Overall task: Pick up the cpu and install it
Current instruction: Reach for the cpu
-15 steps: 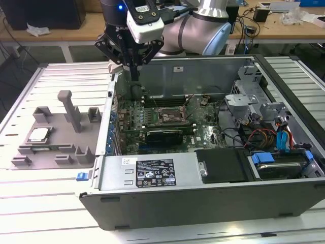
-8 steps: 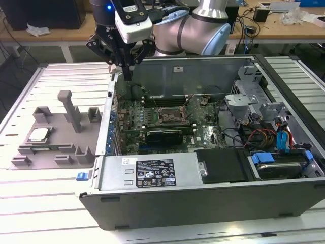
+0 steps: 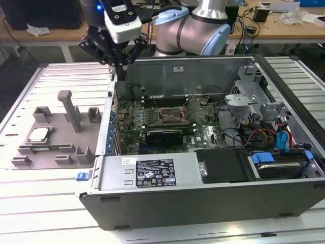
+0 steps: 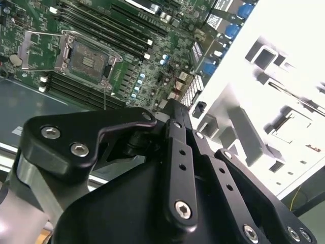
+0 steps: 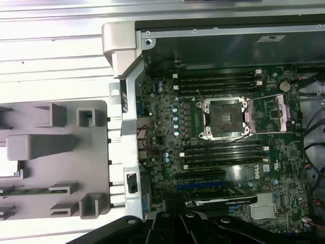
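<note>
Open grey metal computer case [image 3: 213, 201] holds green motherboard [image 3: 133, 118] with dark metal-framed socket [image 3: 170, 116], lid open. Grey plastic fixture [image 3: 63, 137], exterior view's left of case, cradles small flat silvery square cpu [image 3: 39, 134]. Black gripper [image 3: 121, 76] hangs above case wall, pinched together, empty. Cpu likely light, stiff, fragile; grasp opposite edges.

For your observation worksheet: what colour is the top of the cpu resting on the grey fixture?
The cpu is silvery, pale-rimmed; exterior view shows it best.
</note>
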You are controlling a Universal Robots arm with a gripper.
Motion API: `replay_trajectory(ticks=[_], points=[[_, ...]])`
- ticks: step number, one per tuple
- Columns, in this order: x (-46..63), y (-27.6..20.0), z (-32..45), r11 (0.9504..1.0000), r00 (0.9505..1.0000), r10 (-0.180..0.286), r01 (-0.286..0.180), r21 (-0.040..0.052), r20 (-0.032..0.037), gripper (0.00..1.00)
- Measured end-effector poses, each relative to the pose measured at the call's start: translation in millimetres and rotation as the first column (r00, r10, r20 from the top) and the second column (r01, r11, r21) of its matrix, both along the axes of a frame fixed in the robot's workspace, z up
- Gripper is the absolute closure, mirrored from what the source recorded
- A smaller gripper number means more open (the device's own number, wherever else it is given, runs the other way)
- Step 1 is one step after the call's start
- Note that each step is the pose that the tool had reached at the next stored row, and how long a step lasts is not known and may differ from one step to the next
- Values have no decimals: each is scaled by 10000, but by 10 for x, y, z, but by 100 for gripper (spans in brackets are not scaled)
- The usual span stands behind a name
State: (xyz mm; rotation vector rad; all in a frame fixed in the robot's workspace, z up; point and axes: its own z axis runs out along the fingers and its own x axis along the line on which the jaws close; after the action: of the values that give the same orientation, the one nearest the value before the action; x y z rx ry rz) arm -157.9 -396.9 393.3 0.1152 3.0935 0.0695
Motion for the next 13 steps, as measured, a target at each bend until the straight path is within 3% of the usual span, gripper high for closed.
replay_trajectory(ticks=[13], points=[[-222,9,0,10000,9999,0,0,1,124,89]])
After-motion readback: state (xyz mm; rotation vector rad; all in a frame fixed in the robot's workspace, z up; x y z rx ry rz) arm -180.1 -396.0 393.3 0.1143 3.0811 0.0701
